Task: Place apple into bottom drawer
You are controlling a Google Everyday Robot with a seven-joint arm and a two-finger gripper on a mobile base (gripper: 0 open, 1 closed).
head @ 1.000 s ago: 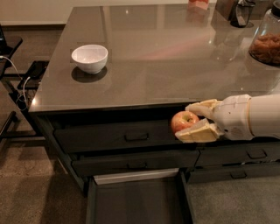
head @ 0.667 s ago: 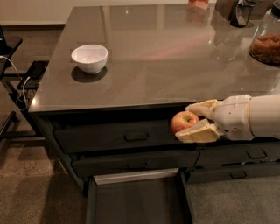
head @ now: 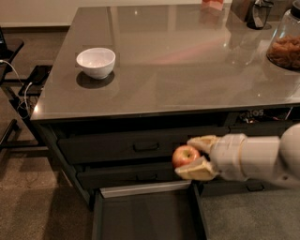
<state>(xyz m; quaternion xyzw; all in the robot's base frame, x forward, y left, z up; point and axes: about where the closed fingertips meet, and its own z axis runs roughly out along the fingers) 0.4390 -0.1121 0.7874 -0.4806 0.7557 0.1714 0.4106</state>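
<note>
My gripper (head: 193, 158) reaches in from the right and is shut on the apple (head: 184, 155), a small red apple with yellowish patches. It holds the apple in the air in front of the dark handled drawer fronts, above the right part of the open bottom drawer (head: 145, 219). The drawer is pulled out at the bottom of the view, with a dark flat inside and a pale rim (head: 140, 189) along its back. Nothing shows inside the drawer.
A white bowl (head: 96, 62) stands on the grey counter (head: 178, 61) at the left. A jar of brown snacks (head: 284, 44) and a dark appliance (head: 257, 13) stand at the counter's far right. A black stand with cables (head: 23, 89) is left of the cabinet.
My gripper has moved down a little with the apple, from beside the top drawer front to beside the lower ones. The drawer and bowl have not moved.
</note>
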